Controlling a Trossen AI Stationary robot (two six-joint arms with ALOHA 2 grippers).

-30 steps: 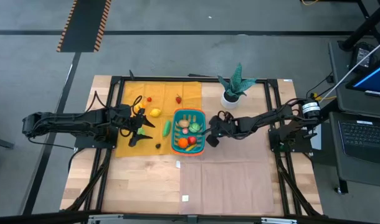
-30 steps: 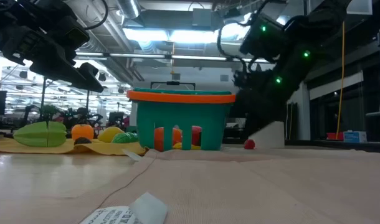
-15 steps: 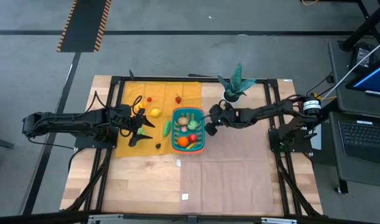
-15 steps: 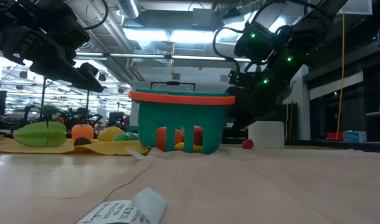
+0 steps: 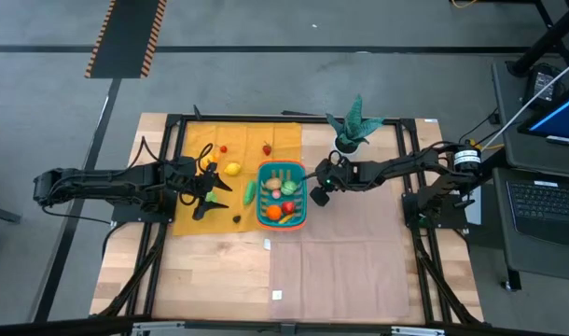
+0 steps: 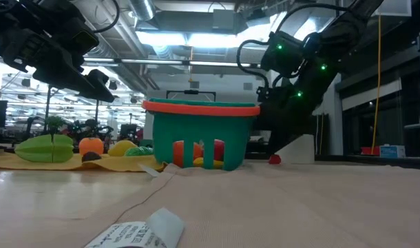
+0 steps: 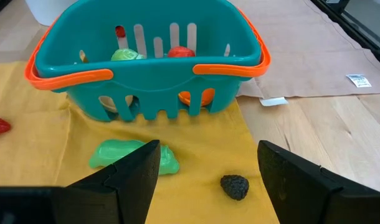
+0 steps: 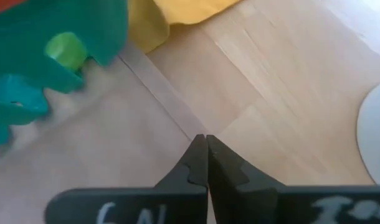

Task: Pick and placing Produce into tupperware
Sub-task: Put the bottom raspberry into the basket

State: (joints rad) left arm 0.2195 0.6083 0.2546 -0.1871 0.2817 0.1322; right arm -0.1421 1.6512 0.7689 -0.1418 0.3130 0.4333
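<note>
Right gripper (image 5: 319, 198) has swung back beside the slotted teal plastic basket (image 5: 282, 196), fingers pressed together, empty. Left gripper (image 5: 211, 191) hangs with fingers wide over yellow cloth (image 5: 196, 149) on the wooden tabletop (image 5: 219, 280). Produce (image 5: 277, 209) sits in the basket; white label (image 6: 131, 234) unreadable.

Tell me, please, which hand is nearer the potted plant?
The right hand: it sits beside the basket, just in front of the plant. The left hand is across the basket, over the yellow cloth.

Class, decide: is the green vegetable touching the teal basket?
Apart. The left wrist view shows bare yellow cloth between the green vegetable and the teal basket.
</note>
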